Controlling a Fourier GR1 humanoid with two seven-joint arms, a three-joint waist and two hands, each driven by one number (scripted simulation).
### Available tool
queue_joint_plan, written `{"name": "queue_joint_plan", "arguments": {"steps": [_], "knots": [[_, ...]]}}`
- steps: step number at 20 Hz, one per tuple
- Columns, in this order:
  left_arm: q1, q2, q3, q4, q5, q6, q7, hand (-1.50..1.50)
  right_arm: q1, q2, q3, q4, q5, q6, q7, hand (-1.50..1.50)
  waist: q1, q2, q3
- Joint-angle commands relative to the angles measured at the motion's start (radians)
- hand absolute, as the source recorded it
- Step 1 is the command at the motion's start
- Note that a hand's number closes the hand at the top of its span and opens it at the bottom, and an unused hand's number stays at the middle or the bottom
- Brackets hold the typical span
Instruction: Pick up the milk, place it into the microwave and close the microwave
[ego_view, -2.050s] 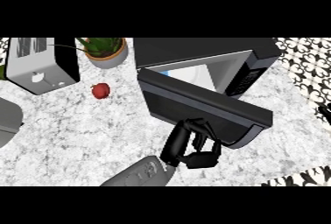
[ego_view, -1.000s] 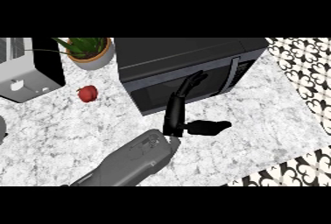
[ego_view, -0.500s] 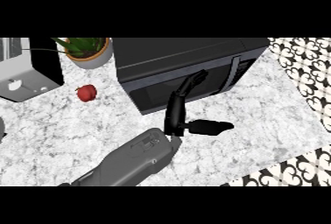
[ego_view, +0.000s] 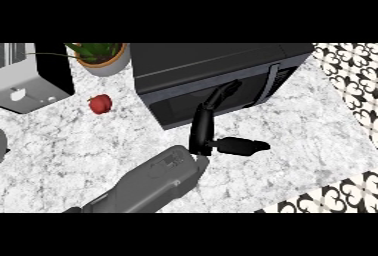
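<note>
The black microwave (ego_view: 214, 60) stands at the back of the marble counter, and its door (ego_view: 173, 107) is shut flush with the body. My left hand (ego_view: 201, 134) is open in front of it. Its straight fingers (ego_view: 220, 96) lie up against the door's glass, left of the handle strip (ego_view: 272, 82). The thumb (ego_view: 240, 146) sticks out to the right above the counter. My grey forearm (ego_view: 151, 182) comes in from the lower left. No milk shows anywhere, and I cannot see into the microwave. My right hand does not show.
A red apple (ego_view: 100, 103) lies left of the microwave. A potted plant (ego_view: 103, 62) and a silver toaster (ego_view: 29, 75) stand at the back left. A dark object (ego_view: 2, 145) pokes in at the left edge. Patterned floor (ego_view: 347, 65) begins past the counter's right edge.
Two seconds ago the microwave door stood partly open with my hand against its outer face. The hand pushed it shut. Over the last second, door and hand have hardly moved.
</note>
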Motion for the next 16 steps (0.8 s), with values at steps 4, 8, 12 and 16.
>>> {"name": "queue_joint_plan", "arguments": {"steps": [4, 8, 12, 16], "knots": [[-0.063, 0.0, 0.051, 0.078, 0.049, 0.007, -0.014, -1.5, -0.008, 0.032, 0.039, 0.078, -0.126, 0.087, 0.047, -1.5, -0.005, 0.014, -0.001], [-0.063, 0.0, 0.044, 0.088, 0.07, 0.001, -0.028, -1.5, -0.043, 0.014, 0.035, 0.109, -0.174, 0.11, 0.079, -1.5, 0.005, 0.012, -0.002], [-0.076, 0.0, 0.033, 0.094, 0.083, 0.009, -0.04, -1.5, -0.069, 0.01, 0.034, 0.145, -0.209, 0.125, 0.099, -1.5, 0.004, 0.012, 0.0], [-0.075, 0.0, 0.03, 0.1, 0.102, 0.007, -0.056, -1.5, -0.093, 0.0, 0.034, 0.167, -0.243, 0.148, 0.118, -1.5, -0.002, 0.012, 0.0]]}}
